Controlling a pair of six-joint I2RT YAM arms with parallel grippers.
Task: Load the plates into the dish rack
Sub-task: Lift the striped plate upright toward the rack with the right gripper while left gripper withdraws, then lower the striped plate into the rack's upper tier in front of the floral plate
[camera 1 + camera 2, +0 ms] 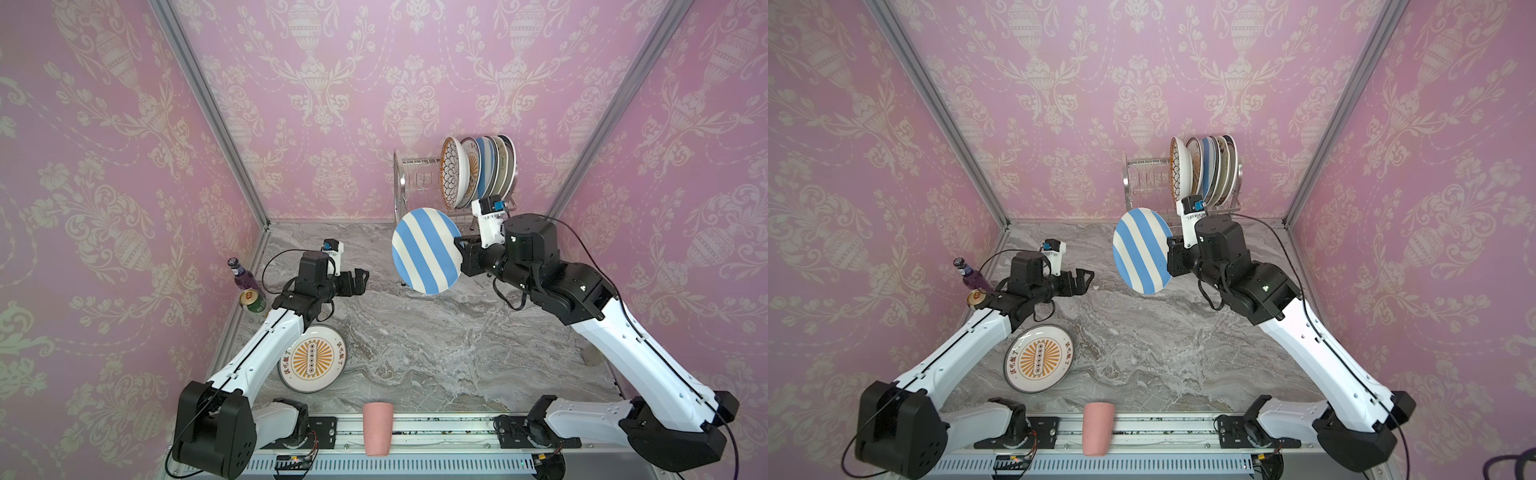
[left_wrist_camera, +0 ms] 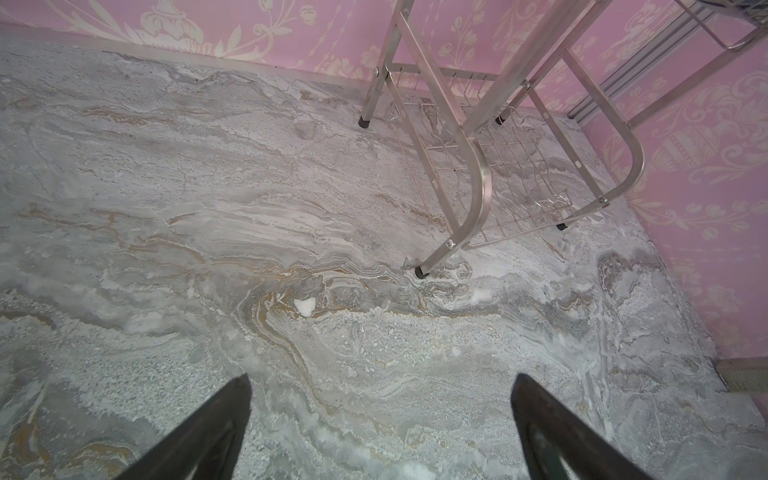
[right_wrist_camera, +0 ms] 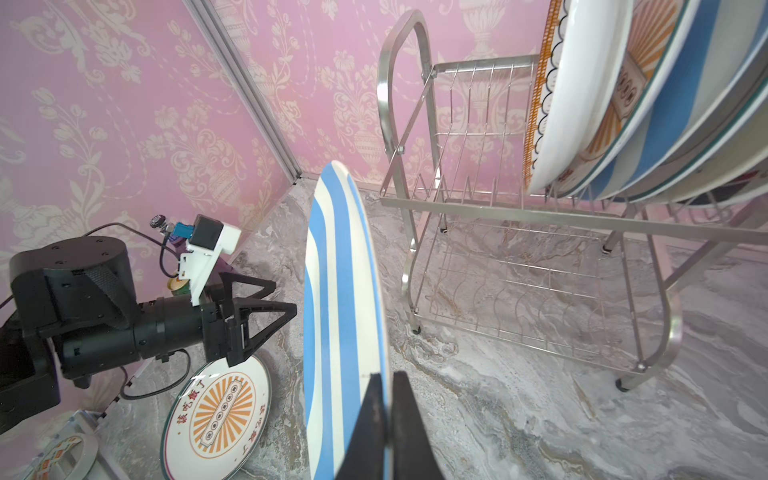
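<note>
The right gripper was closed on the rim of a blue-white striped plate and held it on edge in the air, just in front of the dish rack, whose upper tier carried several standing plates. The left gripper had its jaws wide apart and empty above the table, near an orange-sunburst plate lying flat.

The dish rack stood at the back right of the table, with a row of plates upright in its upper tier. A lifted plate hung before it; a flat plate lay front left.
</note>
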